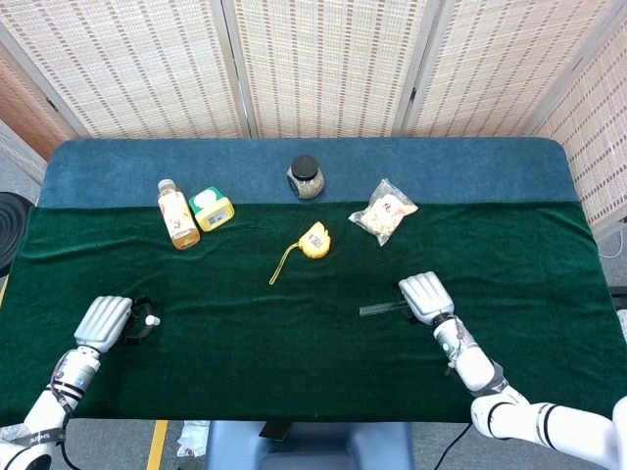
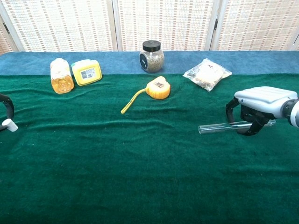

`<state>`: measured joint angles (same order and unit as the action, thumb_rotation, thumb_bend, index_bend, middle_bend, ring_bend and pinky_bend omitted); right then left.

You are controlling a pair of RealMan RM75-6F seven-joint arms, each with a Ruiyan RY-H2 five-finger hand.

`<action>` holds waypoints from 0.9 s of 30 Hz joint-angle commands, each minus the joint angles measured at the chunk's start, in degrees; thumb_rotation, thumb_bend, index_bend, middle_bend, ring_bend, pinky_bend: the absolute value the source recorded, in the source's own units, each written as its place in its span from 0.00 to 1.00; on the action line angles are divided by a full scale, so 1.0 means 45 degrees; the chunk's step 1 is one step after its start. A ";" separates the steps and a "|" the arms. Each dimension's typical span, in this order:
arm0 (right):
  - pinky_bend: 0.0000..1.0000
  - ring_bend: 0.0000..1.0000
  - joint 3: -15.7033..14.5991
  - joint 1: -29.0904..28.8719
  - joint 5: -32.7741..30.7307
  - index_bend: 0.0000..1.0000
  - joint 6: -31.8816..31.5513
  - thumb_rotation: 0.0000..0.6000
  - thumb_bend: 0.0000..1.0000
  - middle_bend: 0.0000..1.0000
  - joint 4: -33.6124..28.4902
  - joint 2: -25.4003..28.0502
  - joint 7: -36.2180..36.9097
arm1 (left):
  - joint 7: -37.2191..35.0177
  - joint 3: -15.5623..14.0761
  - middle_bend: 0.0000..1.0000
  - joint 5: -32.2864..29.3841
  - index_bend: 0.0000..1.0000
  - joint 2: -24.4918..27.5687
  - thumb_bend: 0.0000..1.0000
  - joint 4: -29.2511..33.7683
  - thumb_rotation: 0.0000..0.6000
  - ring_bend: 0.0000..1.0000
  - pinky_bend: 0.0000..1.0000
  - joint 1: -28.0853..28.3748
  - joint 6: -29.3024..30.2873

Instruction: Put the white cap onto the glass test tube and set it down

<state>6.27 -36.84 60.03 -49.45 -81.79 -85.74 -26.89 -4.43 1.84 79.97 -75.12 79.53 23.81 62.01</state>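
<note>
The glass test tube [image 2: 219, 126] [image 1: 377, 307] lies flat on the green cloth at the right, its open end pointing left. My right hand [image 2: 259, 106] [image 1: 424, 296] hovers over the tube's right part, fingers arched down on both sides of it, and the tube still rests on the cloth. At the far left edge, my left hand [image 1: 106, 320] [image 2: 5, 106] pinches the small white cap [image 2: 9, 125] [image 1: 154, 319] at its fingertips, low over the cloth. Most of the left hand is cut off in the chest view.
A yellow tape measure [image 1: 314, 240] lies mid-table. Behind it stand a dark-lidded jar [image 1: 305, 177], a bagged snack [image 1: 383, 212], a juice bottle [image 1: 174, 214] on its side and a yellow box [image 1: 212, 209]. A blue strip [image 1: 441, 166] runs along the back.
</note>
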 commanded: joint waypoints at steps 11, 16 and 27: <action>1.00 1.00 0.0013 -0.0031 0.0233 0.70 -0.0413 1.00 0.71 0.97 -0.0823 0.0531 0.0359 | -0.0535 0.0238 1.00 0.0221 0.60 0.0136 0.44 0.0136 1.00 0.90 0.86 -0.0006 0.0423; 1.00 1.00 0.0211 0.0065 0.0785 0.79 -0.0432 1.00 0.74 0.99 -0.1539 0.0928 0.1668 | -0.1301 0.0570 1.00 0.0327 0.61 0.0357 0.44 0.0551 1.00 0.90 0.86 0.0063 0.0731; 1.00 1.00 0.1025 -0.0138 0.1359 0.84 0.0075 1.00 0.75 1.00 -0.2140 0.0300 0.5211 | -0.2334 0.1217 1.00 0.0994 0.61 0.0769 0.44 0.2465 1.00 0.90 0.86 0.0506 0.1321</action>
<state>9.55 -37.05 65.76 -49.78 -90.91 -83.06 -6.28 -14.77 6.84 84.00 -71.86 89.92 25.63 67.63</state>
